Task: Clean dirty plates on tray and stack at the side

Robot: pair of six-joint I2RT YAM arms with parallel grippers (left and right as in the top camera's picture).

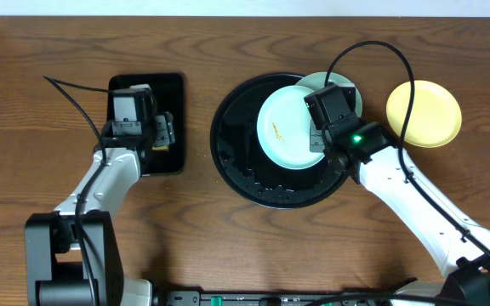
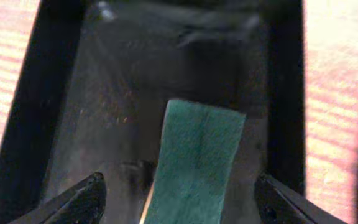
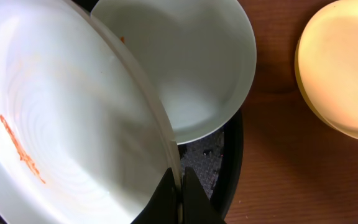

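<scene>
At the wooden table [image 1: 41, 51], my right gripper [image 3: 180, 186] is pressed together on the near rim of a smeared mint-blue plate [image 3: 73, 112]. I hold it tilted above the round black tray [image 1: 236, 144], over the tray's right half. A thin orange-brown streak runs across the plate's inner face, on the left side in the wrist view.

Behind it lies a second mint-blue plate [image 3: 191, 68] at the tray's far right edge, partly hidden by the one I hold. A small orange fleck shows near its rim where the two plates overlap.

The pale yellow plate [image 1: 424, 113] sits flat on the bare wood to the right of the tray, apart from it and from both mint-blue plates.

On the left side of the scene, my left gripper [image 2: 182, 199] hangs over the rectangular black tray [image 1: 173, 85], which lies well apart from the round one. Its fingers [image 2: 89, 198] are spread wide. A green sponge [image 2: 197, 155] lies in that tray between them, with a clear gap on each side, so neither finger touches it. The sponge runs lengthwise away from the wrist camera, one end toward the tray's far wall. The overhead view hides most of the sponge beneath my left wrist.
</scene>
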